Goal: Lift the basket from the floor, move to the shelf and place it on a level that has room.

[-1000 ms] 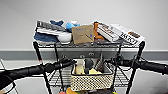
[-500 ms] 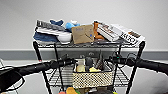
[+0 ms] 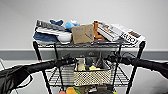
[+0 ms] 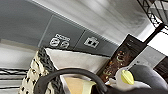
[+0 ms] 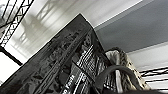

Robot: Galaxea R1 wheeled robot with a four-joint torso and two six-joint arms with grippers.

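Basket [image 3: 92,76], a small rectangular one in cream-and-dark dotted weave, sits within the black wire shelf [image 3: 135,67] at the middle level [image 3: 62,77], between the two arms that reach in from either side. Whether its base rests on the wire grid cannot be told. It holds a dark packet, a yellow item and other small goods. The left pincer [image 3: 72,60] is at the basket's left end and the right pincer [image 3: 112,59] at its right end; both are clamped on the basket. In the left wrist view, the woven corner [image 4: 41,71] and the gripper's own dark curved finger [image 4: 72,75] lie close to the camera. The topmost tier [image 3: 87,45] carries a brown cardboard box [image 3: 82,33], a white bowl [image 3: 64,38] and flat cartons [image 3: 120,32].
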